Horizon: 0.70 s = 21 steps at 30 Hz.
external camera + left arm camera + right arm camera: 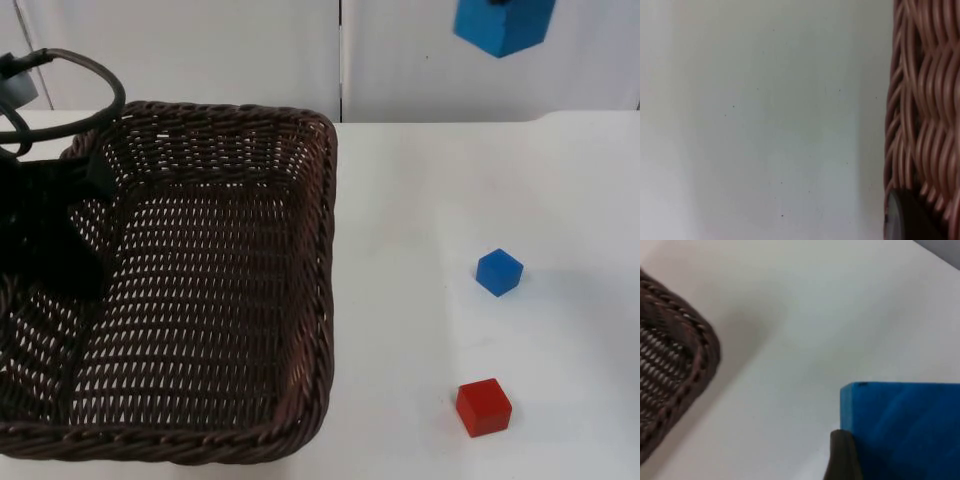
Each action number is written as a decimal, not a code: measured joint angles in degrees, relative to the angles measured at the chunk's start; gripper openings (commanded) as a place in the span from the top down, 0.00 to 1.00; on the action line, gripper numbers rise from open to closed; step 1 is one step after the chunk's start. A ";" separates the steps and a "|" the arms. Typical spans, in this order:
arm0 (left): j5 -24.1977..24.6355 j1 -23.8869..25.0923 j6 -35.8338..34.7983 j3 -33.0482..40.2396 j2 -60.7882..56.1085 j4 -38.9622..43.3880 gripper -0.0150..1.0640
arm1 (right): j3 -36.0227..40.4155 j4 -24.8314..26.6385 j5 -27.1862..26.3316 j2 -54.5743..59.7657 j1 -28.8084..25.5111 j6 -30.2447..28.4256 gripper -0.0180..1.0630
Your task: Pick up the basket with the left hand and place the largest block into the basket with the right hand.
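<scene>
A dark brown wicker basket (210, 300) stands on the table. My left gripper (85, 175) is shut on its left rim. In the left wrist view, the woven wall (925, 115) runs beside a black fingertip (905, 220). The large blue block (503, 25) hangs in the air at the back right, above the table and to the right of the basket. My right gripper (497, 3) is shut on its top. The right wrist view has this block (900, 430) against a fingertip (842, 455), with the basket's corner (675, 365) off to one side.
A small blue cube (499, 272) and a red cube (484, 407) lie on the white table (420, 200), right of the basket. The grey partition wall (250, 50) stands behind.
</scene>
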 measured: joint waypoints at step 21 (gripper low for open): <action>0.00 0.00 0.00 0.00 0.00 0.00 0.99 | 0.00 -0.15 1.41 0.00 18.99 -0.45 0.99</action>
